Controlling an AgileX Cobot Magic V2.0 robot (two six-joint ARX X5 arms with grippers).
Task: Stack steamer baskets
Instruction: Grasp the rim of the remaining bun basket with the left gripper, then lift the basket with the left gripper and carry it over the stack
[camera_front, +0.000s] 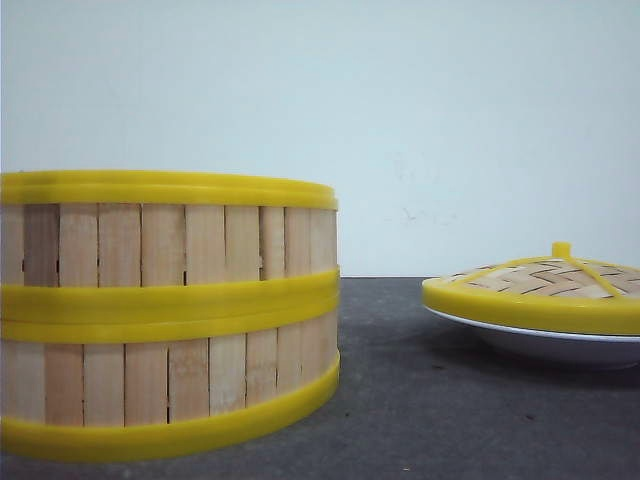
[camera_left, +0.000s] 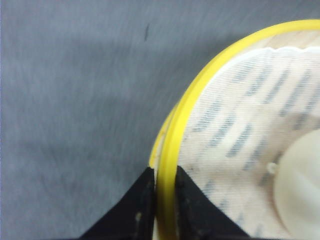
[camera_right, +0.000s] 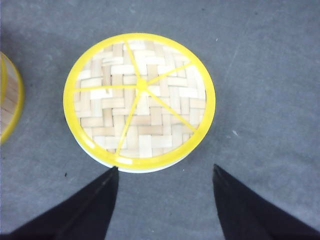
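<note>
Two round steamer baskets with pale wooden slat walls and thick yellow plastic rims stood stacked, upper basket (camera_front: 165, 245) squarely on lower basket (camera_front: 165, 385), toward the left edge of the dark grey tabletop (camera_front: 420, 400). The left gripper (camera_left: 165, 182) was clamped on the upper basket's yellow rim (camera_left: 175, 145), one black finger (camera_left: 137, 200) outside the wall, the other inside over a white patterned liner (camera_left: 240, 135). A pale rounded object (camera_left: 300, 185) lay in the basket, blurred. The right gripper (camera_right: 165, 172) hung with jaws wide apart, holding nothing, high above a domed woven-bamboo lid with yellow rim and knob (camera_right: 140, 97). That lid sat on a shallow white plate (camera_front: 560, 345) toward the tabletop's right edge, well apart from the stack.
</note>
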